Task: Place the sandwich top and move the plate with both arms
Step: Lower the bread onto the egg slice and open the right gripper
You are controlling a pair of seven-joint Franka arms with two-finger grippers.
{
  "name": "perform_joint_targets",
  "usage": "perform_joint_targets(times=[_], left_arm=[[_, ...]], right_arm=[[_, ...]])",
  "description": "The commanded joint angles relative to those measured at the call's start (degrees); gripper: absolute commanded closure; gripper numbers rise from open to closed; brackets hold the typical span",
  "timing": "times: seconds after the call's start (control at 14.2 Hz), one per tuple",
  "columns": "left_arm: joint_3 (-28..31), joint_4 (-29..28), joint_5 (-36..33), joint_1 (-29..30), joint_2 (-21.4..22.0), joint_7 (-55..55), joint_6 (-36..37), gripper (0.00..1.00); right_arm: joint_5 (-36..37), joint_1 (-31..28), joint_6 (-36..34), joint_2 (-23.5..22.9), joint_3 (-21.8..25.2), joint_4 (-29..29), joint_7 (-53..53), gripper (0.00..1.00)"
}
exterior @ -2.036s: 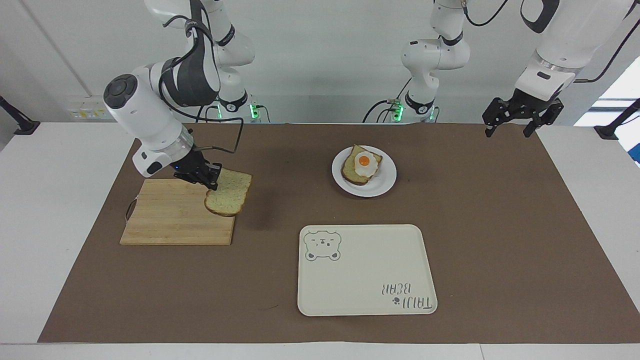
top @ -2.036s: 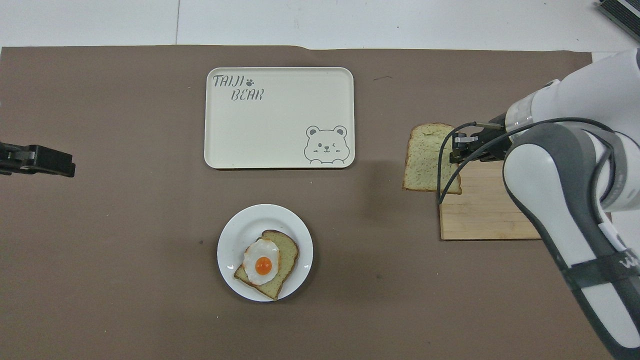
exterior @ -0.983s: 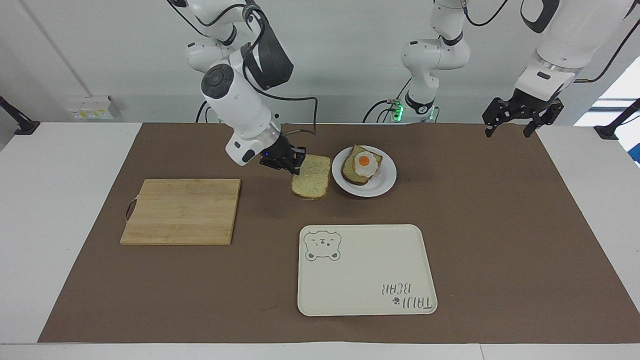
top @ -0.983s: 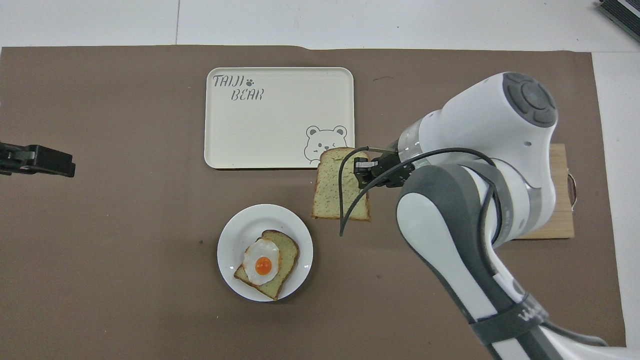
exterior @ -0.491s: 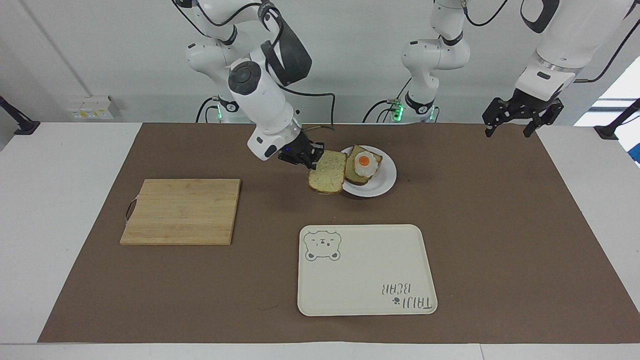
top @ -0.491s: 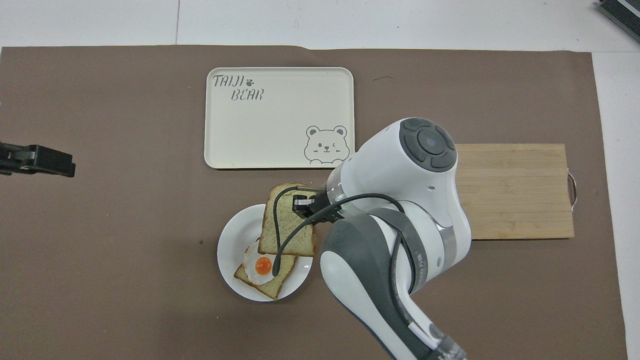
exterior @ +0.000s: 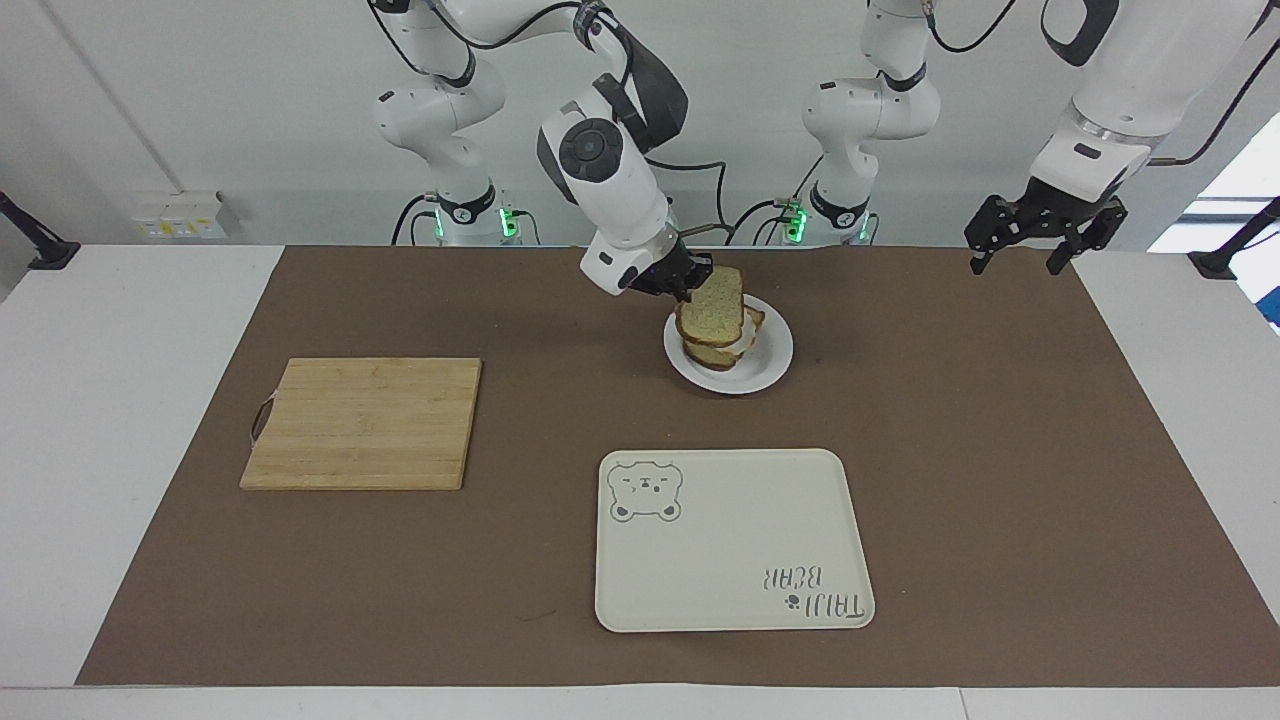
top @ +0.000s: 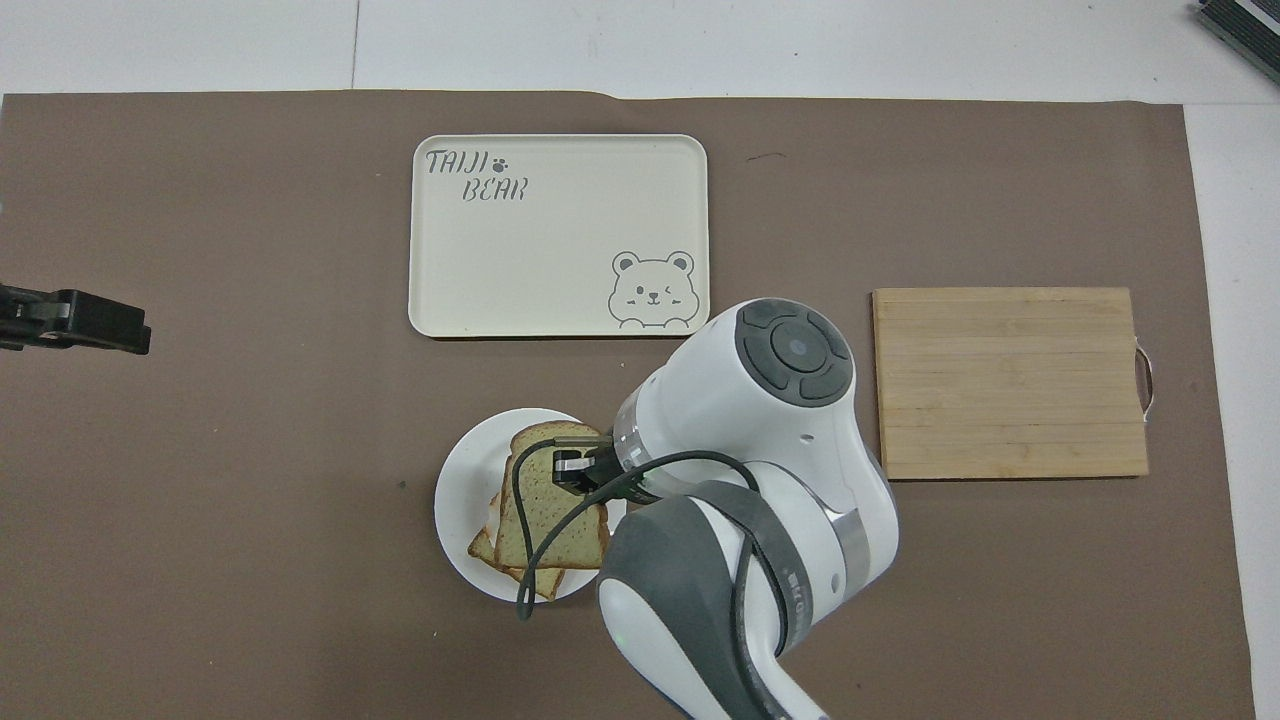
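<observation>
Right gripper pinches bread top by one edge, holding it over egg slice on plate; can't tell if touching. Left gripper waits w/ fingers spread over table's end.

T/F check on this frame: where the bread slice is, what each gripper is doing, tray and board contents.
1. The right gripper holds the sandwich top over the plate. True.
2. The left gripper grips the plate's rim. False: it waits in the air at the left arm's end of the table.
3. The bear-print tray holds a bread slice. False: nothing lies on it.
4. The cutting board is bare. True.
</observation>
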State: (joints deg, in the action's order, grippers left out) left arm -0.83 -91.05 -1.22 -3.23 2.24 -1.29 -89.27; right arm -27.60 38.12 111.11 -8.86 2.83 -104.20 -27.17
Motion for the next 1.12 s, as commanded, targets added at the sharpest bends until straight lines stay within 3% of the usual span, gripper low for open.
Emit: perform_joint_targets(times=[0.0,0.21,1.05], left_arm=[[-0.1,0.1,0.1,0.5,0.2,-0.9,0.7,0.00],[-0.1,0.1,0.1,0.5,0.2,-0.9,0.7,0.00],[-0.1,0.1,0.1,0.5,0.2,-0.9,0.7,0.00]], right_arm=[[-1.6,1.3,2.8,2.2,-0.1,-3.1,-0.5,1.00],[-1.6,4.2,8.5,0.4,-0.1,-4.3,-0.7,1.00],[-1.7,6.9,17.0,-5.1,-2.9,-7.9,2.9,1.00]])
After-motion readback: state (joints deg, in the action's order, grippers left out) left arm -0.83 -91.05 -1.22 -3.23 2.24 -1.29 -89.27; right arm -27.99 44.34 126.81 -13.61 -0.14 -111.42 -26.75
